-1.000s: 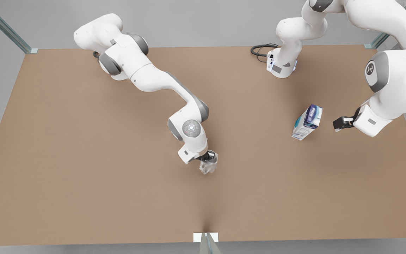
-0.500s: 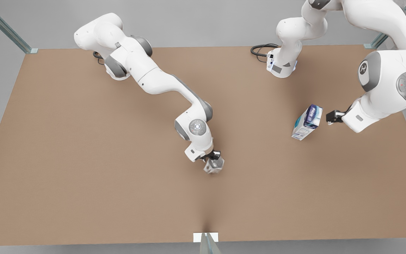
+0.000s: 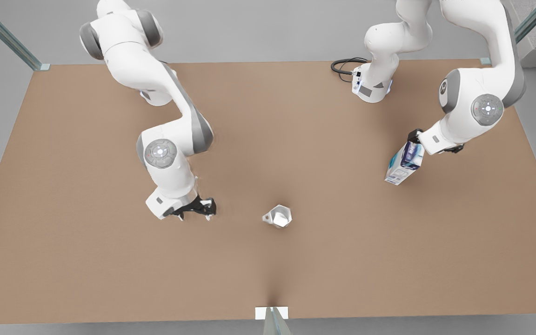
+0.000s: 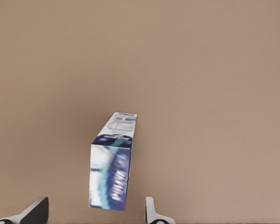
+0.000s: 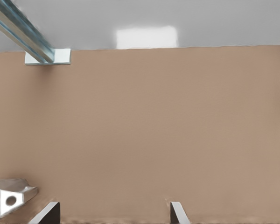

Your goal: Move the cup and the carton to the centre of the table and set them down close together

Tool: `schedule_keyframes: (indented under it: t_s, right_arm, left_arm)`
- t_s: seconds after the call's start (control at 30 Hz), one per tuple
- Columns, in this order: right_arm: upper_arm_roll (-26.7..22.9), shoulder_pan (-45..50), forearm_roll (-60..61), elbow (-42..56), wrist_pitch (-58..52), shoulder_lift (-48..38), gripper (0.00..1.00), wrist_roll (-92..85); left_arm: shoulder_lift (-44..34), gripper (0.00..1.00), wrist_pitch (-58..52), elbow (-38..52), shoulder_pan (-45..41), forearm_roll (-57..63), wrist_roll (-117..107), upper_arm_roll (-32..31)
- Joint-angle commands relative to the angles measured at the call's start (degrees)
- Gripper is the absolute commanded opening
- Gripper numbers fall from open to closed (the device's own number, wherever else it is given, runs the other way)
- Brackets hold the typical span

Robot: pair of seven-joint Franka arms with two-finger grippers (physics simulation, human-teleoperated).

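**Front view.** The cup (image 3: pixel 278 216) stood alone near the middle of the bench (image 3: pixel 86 260). Its mouth faced up and its small handle pointed to 9 o'clock. The right pincer (image 3: pixel 200 208) hung at 9 o'clock from the cup, well apart from it, and held nothing. The carton (image 3: pixel 405 163) stood far off at about 2 o'clock from the cup. Its long side ran from 7 o'clock at the foot to 1 o'clock at the top, so it looked to be standing up. The left pincer (image 3: pixel 414 139) was right at the carton's top end.

**Left wrist view.** The left pincer (image 4: pixel 93 211) was wide. One of its fingers (image 4: pixel 37 211) showed on each side of the carton (image 4: pixel 113 163), with a gap both ways. The carton's top face was the nearest part, and its long side ran away toward the bench.

**Right wrist view.** The right pincer (image 5: pixel 113 212) was wide, with bare bench between its tips. The cup (image 5: pixel 9 200) was off to one side, outside the tips.

I think the cup's part looked done, and the carton's pick-up was the step in hand. The next move called for the left pincer to close on the carton's two flat sides, lift it straight, carry it toward 8 o'clock, and set it down upright just beside the cup.
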Motion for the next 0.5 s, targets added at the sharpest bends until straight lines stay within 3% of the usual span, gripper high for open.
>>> schedule_keyframes:
  t_s: [0.0, 0.07, 0.13, 0.27, 0.47]
  right_arm:
    - [0.10, -2.27, -0.08, -4.01, -0.08, -3.55, 1.00, -2.36]
    - [0.46, -15.20, -0.08, -12.56, -1.05, -14.55, 1.00, -24.07]
    - [0.63, -20.47, -0.17, -16.80, -5.26, -20.45, 1.00, -25.32]
    - [1.07, -21.71, 0.01, -0.27, -12.21, -8.95, 1.00, -25.76]
    - [1.25, -21.19, 0.45, -0.27, -7.73, -7.45, 1.00, -25.50]
  left_arm:
    - [-0.77, 1.00, 1.09, -1.15, 0.08, -0.32, 0.00, -0.07]
    - [-1.65, 1.00, 5.06, -5.02, 0.08, -0.41, 0.00, 0.11]
    - [-1.56, 1.00, 5.67, -7.04, 0.08, -0.41, 0.09, 0.81]
    - [-1.12, 1.00, 3.39, -8.80, 0.08, -0.49, 0.61, 0.81]
    - [1.34, 1.00, 3.56, -8.72, 0.08, -0.41, 1.67, 3.89]
